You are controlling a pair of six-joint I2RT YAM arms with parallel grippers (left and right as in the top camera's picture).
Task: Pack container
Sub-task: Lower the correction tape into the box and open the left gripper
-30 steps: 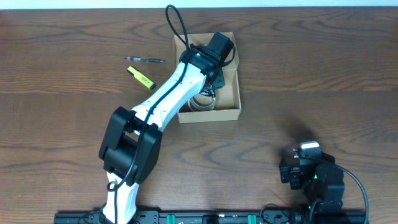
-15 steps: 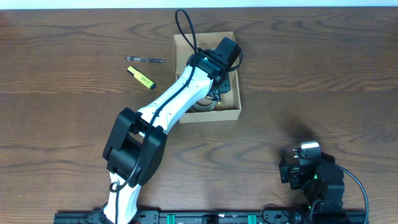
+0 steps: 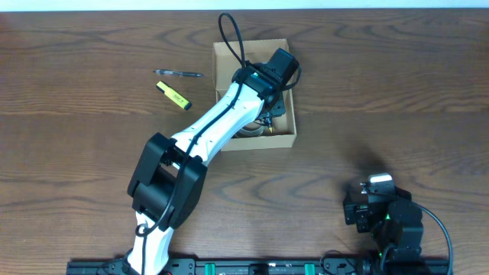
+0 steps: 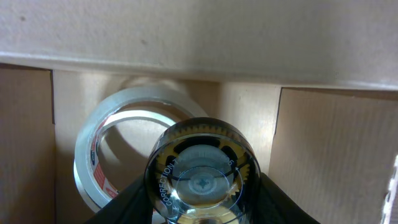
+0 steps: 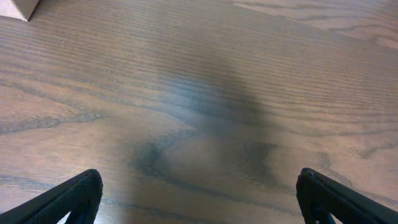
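The container [image 3: 223,55] is a tan cardboard box, open, at the back middle of the table. My left gripper [image 3: 271,107] reaches down into it, shut on a round correction tape dispenser [image 4: 200,171] with a clear case and yellow gears. A roll of clear tape [image 4: 106,146] lies on the box floor [image 4: 249,112] just left of the dispenser; it also shows in the overhead view [image 3: 248,128]. My right gripper [image 5: 199,199] is open and empty over bare table at the front right, far from the box.
A black pen [image 3: 178,73] and a yellow highlighter [image 3: 173,95] lie on the table left of the box. The box's inner walls [image 4: 336,149] stand close on both sides of the left gripper. The right arm's base [image 3: 386,218] sits at the front right.
My left arm has moved slightly right and deeper into the box with the dispenser. The right arm has not moved.
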